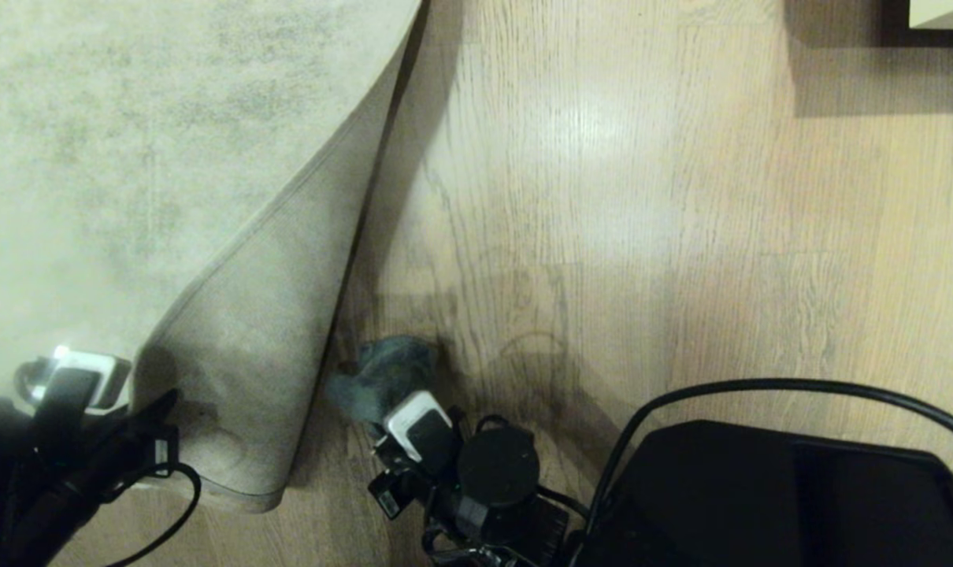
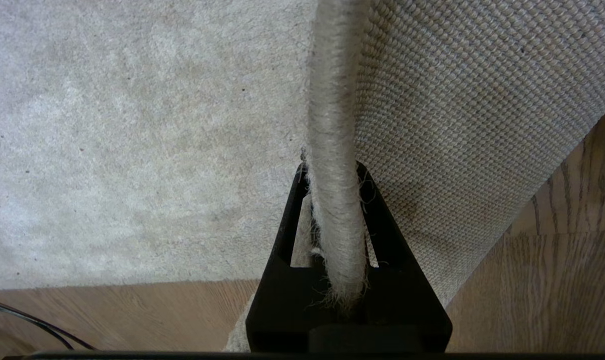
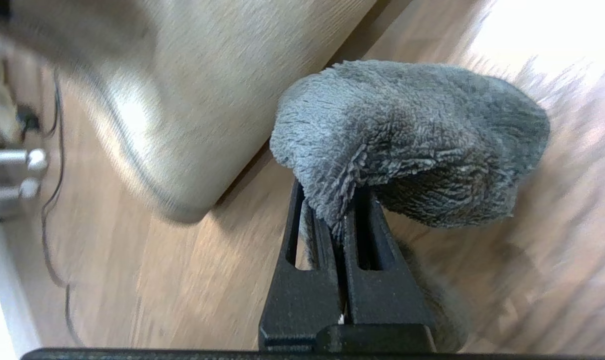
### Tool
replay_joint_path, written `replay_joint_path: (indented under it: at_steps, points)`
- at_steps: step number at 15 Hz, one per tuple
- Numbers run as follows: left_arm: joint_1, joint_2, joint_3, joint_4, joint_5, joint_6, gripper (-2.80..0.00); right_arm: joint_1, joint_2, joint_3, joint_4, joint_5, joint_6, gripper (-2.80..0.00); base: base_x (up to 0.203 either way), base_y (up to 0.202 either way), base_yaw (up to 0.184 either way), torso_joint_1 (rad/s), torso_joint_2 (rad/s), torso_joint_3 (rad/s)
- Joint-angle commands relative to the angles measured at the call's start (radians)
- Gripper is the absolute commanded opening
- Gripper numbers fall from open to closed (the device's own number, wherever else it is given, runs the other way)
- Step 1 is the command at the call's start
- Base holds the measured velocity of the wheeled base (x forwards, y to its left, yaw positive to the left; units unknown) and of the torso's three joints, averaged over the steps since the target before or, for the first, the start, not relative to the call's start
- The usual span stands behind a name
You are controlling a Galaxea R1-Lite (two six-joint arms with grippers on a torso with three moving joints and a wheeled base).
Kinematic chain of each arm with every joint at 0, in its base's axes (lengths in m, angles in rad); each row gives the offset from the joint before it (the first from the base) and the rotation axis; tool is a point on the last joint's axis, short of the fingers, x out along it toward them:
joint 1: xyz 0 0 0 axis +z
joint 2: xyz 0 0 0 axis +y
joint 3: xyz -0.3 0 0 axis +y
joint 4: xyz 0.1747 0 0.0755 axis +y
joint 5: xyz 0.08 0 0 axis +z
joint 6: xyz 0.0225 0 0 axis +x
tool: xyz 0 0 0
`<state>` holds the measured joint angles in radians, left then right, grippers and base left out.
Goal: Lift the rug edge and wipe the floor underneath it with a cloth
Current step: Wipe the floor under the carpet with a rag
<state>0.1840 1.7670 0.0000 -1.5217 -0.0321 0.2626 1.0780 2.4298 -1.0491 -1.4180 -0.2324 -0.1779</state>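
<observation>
**Rug corner raised, cloth held above the floor beside it**

Head view: one rug [image 1: 114,157] covers the left side, its near corner folded up so the tan backing [image 1: 264,331] shows. The left pincer [image 1: 142,409] sits at that raised edge. One cloth [image 1: 386,378] is held above the floor [image 1: 642,197] just right of the fold, in the right pincer [image 1: 398,421]. One black cable [image 1: 760,386] arcs over the robot's dark base [image 1: 760,496].

Left wrist view: the left pincer [image 2: 332,200] pinches the rug's bound edge [image 2: 332,125].

Right wrist view: the right pincer [image 3: 335,210] is pressed together on the cloth [image 3: 407,135], beside the rug [image 3: 222,85].

No writing is readable.
</observation>
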Motion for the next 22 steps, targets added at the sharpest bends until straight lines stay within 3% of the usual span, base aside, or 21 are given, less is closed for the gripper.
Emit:
replay_joint_path:
  at_steps: [1,22]
  points:
    - [0.002,0.000,0.000,-0.048,0.000,0.001,-2.80,0.014,0.052,-0.012,-0.009,0.001,-0.002,-2.80,0.000,0.000,0.000,0.000,0.00,0.000]
    - [0.000,0.003,0.000,-0.048,0.014,0.001,-2.80,0.011,0.218,-0.118,-0.004,0.008,0.026,-2.80,0.000,0.000,0.000,0.000,0.00,0.000]
